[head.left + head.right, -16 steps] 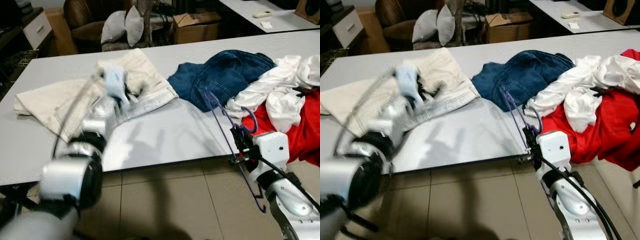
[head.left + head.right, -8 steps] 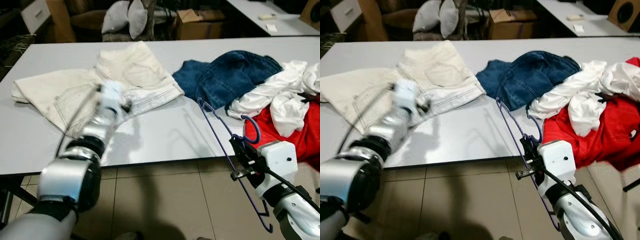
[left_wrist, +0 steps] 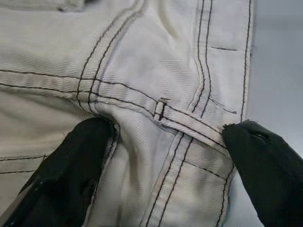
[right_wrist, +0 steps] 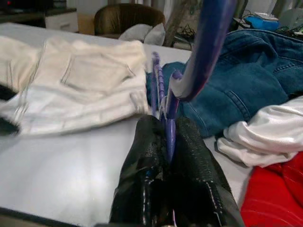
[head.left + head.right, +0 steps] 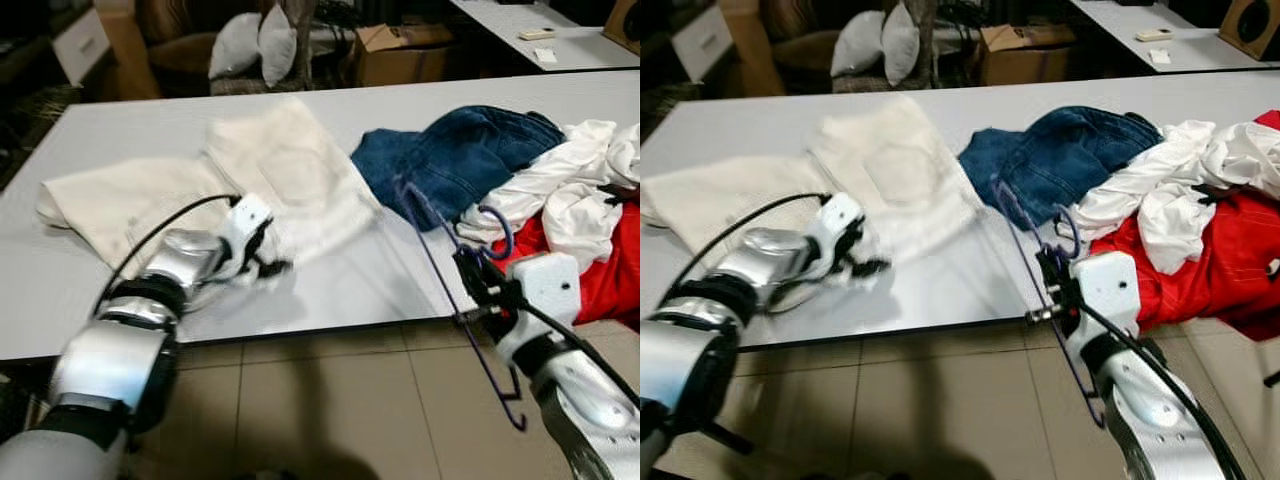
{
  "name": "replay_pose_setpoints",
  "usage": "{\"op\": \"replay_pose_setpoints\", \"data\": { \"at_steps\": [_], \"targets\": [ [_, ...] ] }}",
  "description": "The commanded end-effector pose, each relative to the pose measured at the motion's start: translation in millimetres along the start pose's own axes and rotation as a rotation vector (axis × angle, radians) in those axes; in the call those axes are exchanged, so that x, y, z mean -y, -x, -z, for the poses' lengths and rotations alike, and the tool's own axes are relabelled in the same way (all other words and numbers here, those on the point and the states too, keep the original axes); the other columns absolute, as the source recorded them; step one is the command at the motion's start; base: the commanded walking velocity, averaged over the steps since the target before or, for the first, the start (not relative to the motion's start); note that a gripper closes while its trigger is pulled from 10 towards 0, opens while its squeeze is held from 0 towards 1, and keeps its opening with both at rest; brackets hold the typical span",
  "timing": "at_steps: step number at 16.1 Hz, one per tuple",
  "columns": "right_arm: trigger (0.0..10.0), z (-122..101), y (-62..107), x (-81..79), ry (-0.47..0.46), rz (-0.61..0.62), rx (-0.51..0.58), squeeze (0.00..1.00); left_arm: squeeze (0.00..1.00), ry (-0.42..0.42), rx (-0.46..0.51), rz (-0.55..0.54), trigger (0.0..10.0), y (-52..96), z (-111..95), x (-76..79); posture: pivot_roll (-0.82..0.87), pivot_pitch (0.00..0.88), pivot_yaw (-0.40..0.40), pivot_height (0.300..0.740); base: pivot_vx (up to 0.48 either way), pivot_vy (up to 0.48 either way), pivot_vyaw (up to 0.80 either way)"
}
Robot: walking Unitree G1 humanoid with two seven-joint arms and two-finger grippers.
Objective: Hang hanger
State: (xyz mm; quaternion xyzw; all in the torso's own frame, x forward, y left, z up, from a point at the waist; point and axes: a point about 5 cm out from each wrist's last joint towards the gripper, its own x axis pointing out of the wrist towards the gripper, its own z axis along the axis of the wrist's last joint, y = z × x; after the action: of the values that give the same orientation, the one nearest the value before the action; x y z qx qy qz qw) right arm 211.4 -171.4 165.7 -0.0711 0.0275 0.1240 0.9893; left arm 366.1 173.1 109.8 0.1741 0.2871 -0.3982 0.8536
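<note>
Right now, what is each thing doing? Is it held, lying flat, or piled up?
Hanger: held by the right gripper, fingers shut on its wire, partly past the table edge.
White trousers: spread on the table, waistband between the left gripper's open fingers.
Jeans: crumpled on the table.
White shirt: bunched up in the pile.
Red cloth: heaped at the table's right end.

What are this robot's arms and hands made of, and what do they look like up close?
Both arms are shiny silver, built of rounded segments with black joints and a black cable along each. A white boxy wrist block carries each end effector: left end effector, right end effector, each two long matte black fingers.
</note>
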Motion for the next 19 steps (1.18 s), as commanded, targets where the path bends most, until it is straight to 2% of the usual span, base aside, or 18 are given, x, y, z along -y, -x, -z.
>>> {"op": "replay_pose_setpoints", "data": {
  "at_steps": [1,2,3,4,5,7,8,9,11,13,15,16,18,19],
  "targets": [
    [10.0,-1,-1.7,2.9,-0.018,0.010,0.018,0.00,0.00,0.015,-0.091,0.108,10.0,-2.7,21,10.5,-0.20,0.000,0.091,0.740,0.000,0.000,0.00],
    [10.0,-1,-2.9,3.7,-0.024,0.017,0.025,0.00,0.00,0.021,-0.058,0.115,10.0,-0.7,16,8.5,-0.19,0.000,0.098,0.740,0.000,0.000,0.00],
    [10.0,0,-5.2,5.1,-0.030,0.038,0.040,0.00,0.00,-0.004,0.121,0.026,10.0,0.0,-14,1.4,-0.19,0.000,0.109,0.740,0.000,0.000,0.00],
    [10.0,1,-7.0,3.7,-0.033,0.042,0.045,0.00,0.00,-0.019,0.174,-0.008,10.0,0.7,-22,-0.5,-0.18,0.000,0.119,0.740,0.000,0.000,0.00],
    [10.0,3,-6.4,3.0,-0.035,0.046,0.049,0.00,0.00,-0.075,0.252,-0.048,10.0,-0.8,-35,0.7,-0.18,0.000,0.130,0.740,0.000,0.000,0.00],
    [10.0,7,-4.6,0.4,-0.033,0.052,0.050,0.00,0.00,-0.175,0.299,-0.063,10.0,-0.1,-39,4.1,-0.18,0.000,0.160,0.740,0.000,0.000,0.00],
    [10.0,8,-3.2,-1.0,-0.037,0.056,0.051,0.00,0.00,-0.187,0.319,-0.052,10.0,1.8,-37,5.0,-0.19,0.000,0.171,0.740,0.000,0.000,0.00],
    [10.0,9,-1.2,-0.9,-0.041,0.063,0.053,0.00,1.00,-0.184,0.336,-0.018,10.0,3.9,-33,7.1,-0.19,0.000,0.181,0.740,0.000,0.000,0.00],
    [10.0,13,3.4,0.5,-0.037,0.072,0.047,0.00,1.00,-0.248,0.351,0.031,10.0,4.7,-24,17.2,-0.19,0.000,0.187,0.740,0.000,0.000,0.00],
    [10.0,15,5.9,2.7,-0.022,0.074,0.041,0.00,1.00,-0.320,0.312,0.004,10.0,-1.7,-11,27.6,-0.18,0.000,0.180,0.740,0.000,0.000,0.00],
    [10.0,15,4.1,1.6,0.009,0.054,0.043,0.00,1.00,-0.372,0.258,-0.081,10.0,-10.2,5,37.2,-0.18,0.000,0.174,0.740,0.000,0.000,0.00],
    [10.0,15,2.5,2.1,0.009,0.054,0.046,0.00,1.00,-0.408,0.230,-0.172,10.0,-12.8,10,36.6,-0.18,0.000,0.172,0.740,0.000,0.000,0.00],
    [10.0,15,1.1,1.9,0.009,0.053,0.051,0.00,1.00,-0.444,0.219,-0.262,10.0,-14.0,11,36.8,-0.17,0.000,0.162,0.740,0.000,0.000,0.00],
    [10.0,14,-0.9,0.6,0.007,0.044,0.056,0.00,0.18,-0.480,0.214,-0.355,10.0,-16.5,9,35.9,-0.17,0.000,0.158,0.740,0.000,0.000,0.00]
  ]
}}
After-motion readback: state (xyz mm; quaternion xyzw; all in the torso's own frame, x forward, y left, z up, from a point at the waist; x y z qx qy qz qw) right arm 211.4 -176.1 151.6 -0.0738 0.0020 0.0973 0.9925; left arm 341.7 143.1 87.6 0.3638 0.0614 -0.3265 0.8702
